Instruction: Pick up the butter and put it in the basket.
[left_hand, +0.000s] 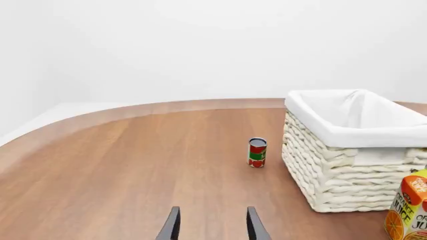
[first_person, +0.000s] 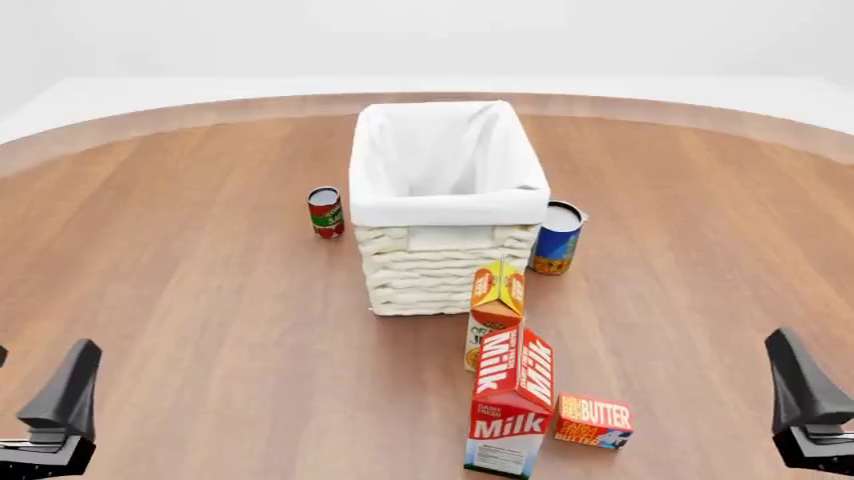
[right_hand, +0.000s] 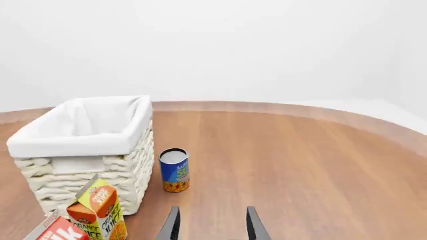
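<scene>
The butter (first_person: 594, 421), a small flat red-and-orange box with white lettering, lies on the table near the front edge, just right of the milk carton; neither wrist view shows it. The basket (first_person: 434, 272), cream wicker with a white cloth lining, stands at the table's centre, and appears in both wrist views (left_hand: 340, 175) (right_hand: 87, 175). My left gripper (left_hand: 213, 227) is open and holds nothing, low at the front left (first_person: 64, 400). My right gripper (right_hand: 213, 227) is open too, at the front right (first_person: 801, 395), to the right of the butter and apart from it.
A tall red milk carton (first_person: 511, 405) stands right beside the butter. An orange juice carton (first_person: 495, 305) sits between it and the basket. A red-and-green can (first_person: 326, 212) stands left of the basket, a blue can (first_person: 557, 238) at its right.
</scene>
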